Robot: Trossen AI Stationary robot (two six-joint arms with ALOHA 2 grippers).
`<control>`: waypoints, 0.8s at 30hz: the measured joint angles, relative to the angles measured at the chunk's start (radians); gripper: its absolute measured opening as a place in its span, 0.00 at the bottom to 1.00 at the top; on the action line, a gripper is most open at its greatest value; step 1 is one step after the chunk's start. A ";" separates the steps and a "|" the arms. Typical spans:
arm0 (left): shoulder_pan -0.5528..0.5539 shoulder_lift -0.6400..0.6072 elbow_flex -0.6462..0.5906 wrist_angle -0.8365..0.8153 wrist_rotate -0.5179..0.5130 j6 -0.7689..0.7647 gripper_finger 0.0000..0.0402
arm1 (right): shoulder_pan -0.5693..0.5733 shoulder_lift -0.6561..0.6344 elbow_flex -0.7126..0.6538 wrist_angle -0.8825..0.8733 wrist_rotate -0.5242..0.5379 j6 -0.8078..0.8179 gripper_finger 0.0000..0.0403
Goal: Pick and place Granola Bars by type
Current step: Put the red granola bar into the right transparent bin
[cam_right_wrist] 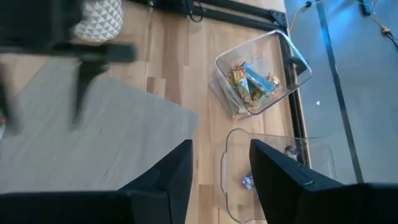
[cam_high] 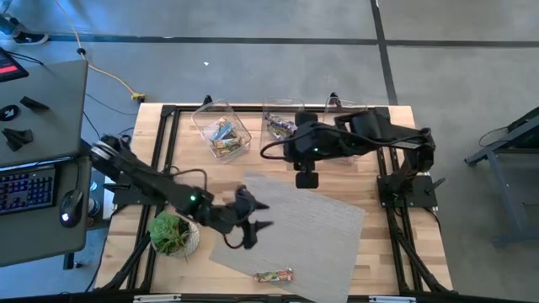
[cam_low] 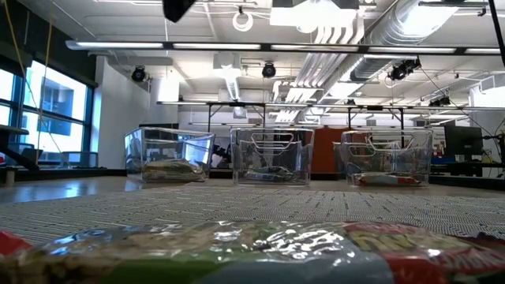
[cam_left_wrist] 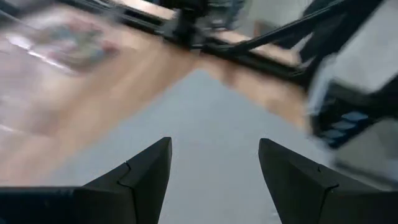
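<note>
One granola bar [cam_high: 274, 275], in a green, red and silver wrapper, lies flat on the grey mat [cam_high: 316, 227] near the table's front edge; it fills the foreground of the low view [cam_low: 237, 252]. More bars lie in the clear bins at the back [cam_high: 223, 133] [cam_high: 280, 123]. My left gripper [cam_high: 263, 215] hovers open over the mat's left part, up-table of the loose bar, with only mat between its fingers [cam_left_wrist: 214, 162]. My right gripper [cam_high: 306, 179] hangs open high over the mat's far edge, near the bins, and holds nothing [cam_right_wrist: 221, 162].
Three clear bins stand in a row at the far edge [cam_low: 168, 156] [cam_low: 272, 156] [cam_low: 387, 158]; my right arm covers the rightmost one from above. A potted green plant [cam_high: 173, 233] stands at the front left beside my left arm. Black frame rails line the table.
</note>
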 joint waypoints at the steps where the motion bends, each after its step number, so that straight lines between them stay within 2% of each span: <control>1: 0.000 0.026 0.000 0.050 0.037 -0.027 0.58 | 0.000 0.001 0.000 -0.006 0.005 0.000 0.35; 5: 0.000 0.094 0.001 0.108 0.252 -0.060 0.58 | -0.001 0.002 0.000 -0.022 0.002 0.011 0.35; 11: 0.000 0.137 0.001 -0.015 0.497 -0.066 0.58 | 0.000 0.002 0.000 -0.036 -0.015 0.011 0.35; 14: 0.000 0.154 0.004 0.012 0.602 -0.066 0.58 | 0.000 0.002 0.001 -0.046 -0.018 0.011 0.35; 18: 0.000 0.159 0.002 0.002 0.628 -0.024 0.58 | 0.000 0.002 0.001 -0.056 -0.019 0.011 0.35; 24: 0.000 0.160 0.002 0.000 0.556 -0.039 0.58 | 0.000 0.002 0.001 -0.055 -0.019 -0.011 0.35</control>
